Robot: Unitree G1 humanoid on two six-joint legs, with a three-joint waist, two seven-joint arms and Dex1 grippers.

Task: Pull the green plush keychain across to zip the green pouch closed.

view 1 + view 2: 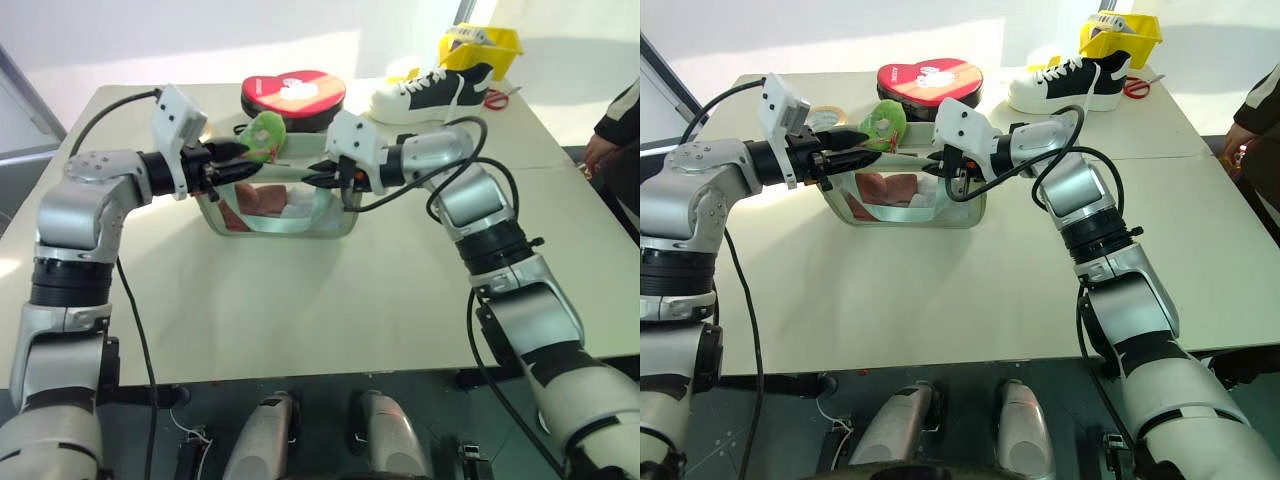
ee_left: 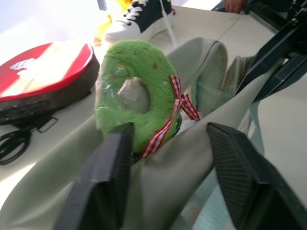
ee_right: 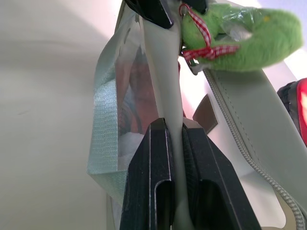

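A: How is the green pouch (image 1: 285, 205) being kept steady?

B: It is being stood upright on the worktop (image 1: 330, 290), just in front of the red heart-shaped box (image 1: 293, 95). Its top edge, at the end away from the keychain, is being pinched between the fully closed jaws of the right gripper (image 1: 318, 172); in the right wrist view the fabric is being squeezed flat between them.

A: And the green plush keychain (image 2: 136, 98)?

B: It is being carried at the pouch's top edge, on the side of the pouch nearest the left gripper (image 1: 240, 160). The left jaws are being held partly apart. One finger (image 2: 108, 177) is lying against the plush's lower rim, the other is standing clear over the pouch fabric, so nothing is being clamped yet, as far as can be judged.

A: What is being asked of the step in hand?

B: Probably a firm pinch low on the plush, near its checked ribbon (image 2: 175, 112), since the soft ring is likely to be squashed and slipped if only its fuzz is being caught. The pull is best being directed along the zipper line towards the right gripper, level with the pouch top, while the right-hand pinch is being kept tight so the pouch is not being dragged or tipped.
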